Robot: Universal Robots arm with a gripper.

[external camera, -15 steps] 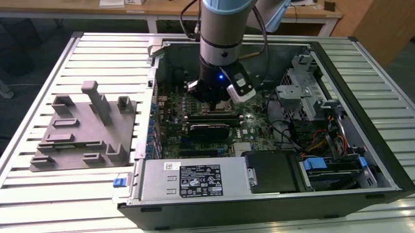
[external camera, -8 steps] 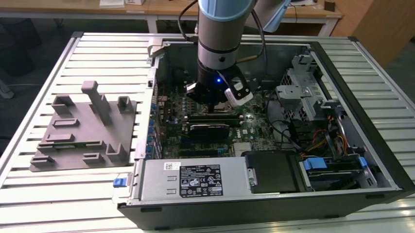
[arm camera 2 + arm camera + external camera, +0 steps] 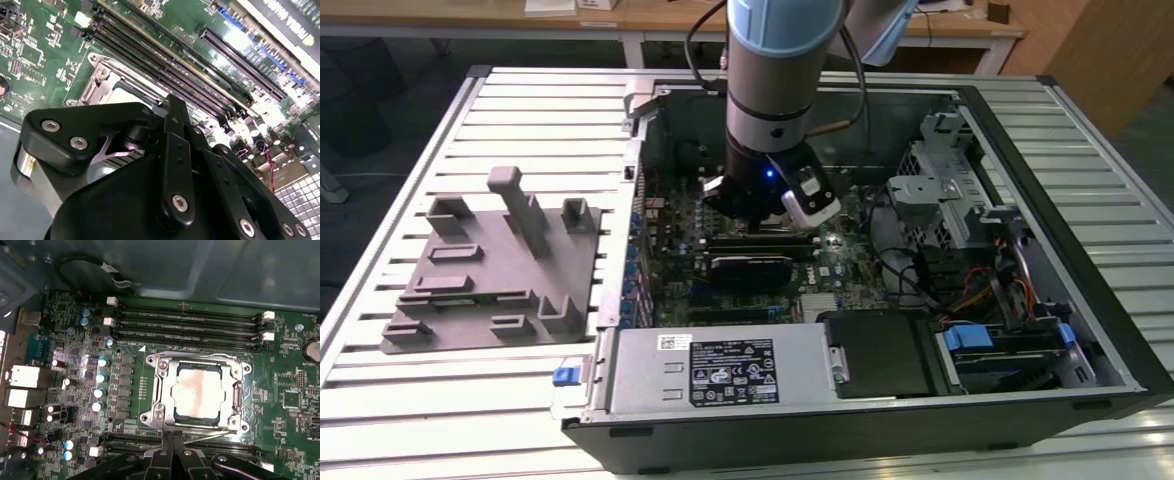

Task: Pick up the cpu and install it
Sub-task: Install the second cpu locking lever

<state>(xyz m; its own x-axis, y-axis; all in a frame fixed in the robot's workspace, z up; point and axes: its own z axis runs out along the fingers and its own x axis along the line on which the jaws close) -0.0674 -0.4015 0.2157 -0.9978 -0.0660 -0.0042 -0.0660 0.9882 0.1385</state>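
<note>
One cpu (image 3: 198,392), pale silver top, sits flat in the one square metal-framed socket (image 3: 160,371) on the green motherboard (image 3: 280,390); a thin wire lever (image 3: 215,433) runs along the socket edge nearest the gripper. In the second wrist view only a pale sliver of the cpu (image 3: 125,94) shows past the gripper body. The gripper (image 3: 172,437) hangs just beside the socket, jaws together with nothing between them, not touching the cpu. Four long black memory slots (image 3: 190,325) lie in a row on the far side of the socket, more slots on the near side. A column of blue-topped capacitors (image 3: 100,385) stands beside the socket.

In the exterior view the one arm (image 3: 774,90) reaches down into the open computer case (image 3: 1041,300), gripper (image 3: 754,212) low over the motherboard (image 3: 670,262). One grey plastic tray (image 3: 480,290) with upright posts lies on the slatted counter (image 3: 400,160), on the exterior view's left of the case. One silver power supply (image 3: 720,368) fills the case's near corner.
</note>
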